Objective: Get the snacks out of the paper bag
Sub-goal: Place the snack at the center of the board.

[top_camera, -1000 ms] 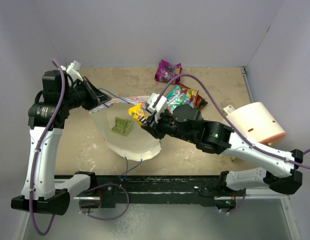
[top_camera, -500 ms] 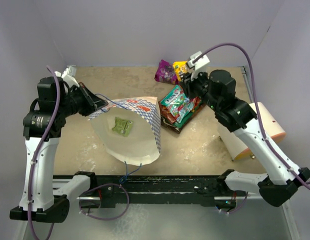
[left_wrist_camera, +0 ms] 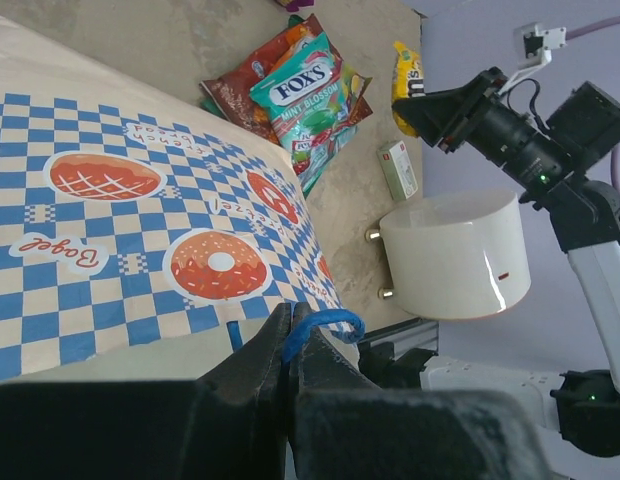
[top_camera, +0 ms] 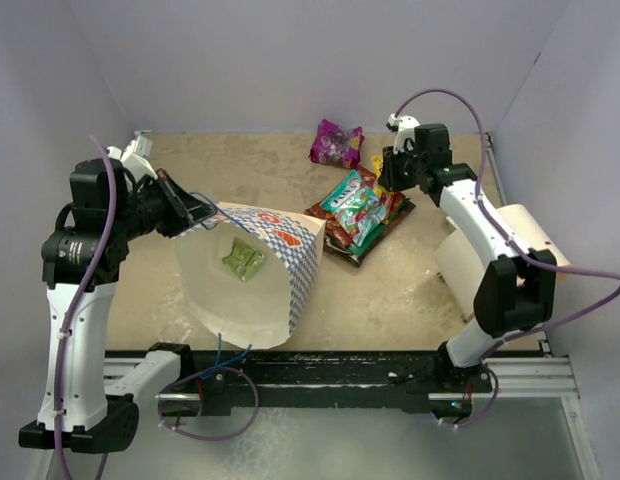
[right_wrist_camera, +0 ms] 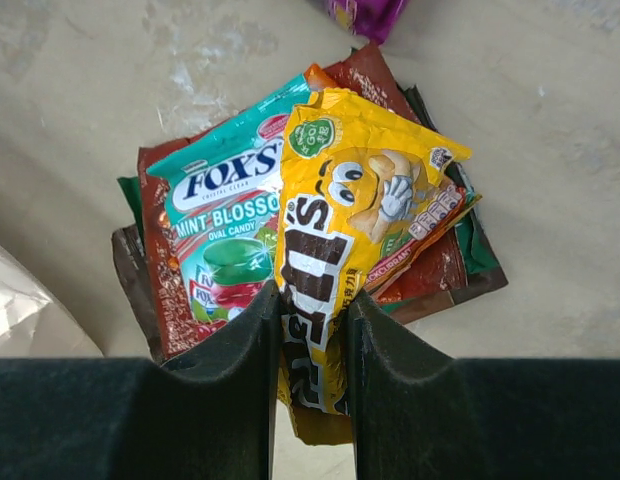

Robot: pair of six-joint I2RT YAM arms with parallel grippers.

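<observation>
Right end effector (right_wrist_camera: 312, 300): jaws narrow, clamped on the bottom end of the yellow M&M's packet (right_wrist_camera: 340, 250), which hangs over the snack pile (top_camera: 358, 215) lying right of centre near the table's (top_camera: 420, 290) far edge. The magenta packet (top_camera: 335, 142) lies apart at the far edge. Left end effector (left_wrist_camera: 290, 315): jaws fully closed, pinching the blue string handle (left_wrist_camera: 325, 325) and holding up the paper bag (top_camera: 290, 240) over the left half of the table, with the small pale green packet (top_camera: 242, 260) visible in its open mouth.
</observation>
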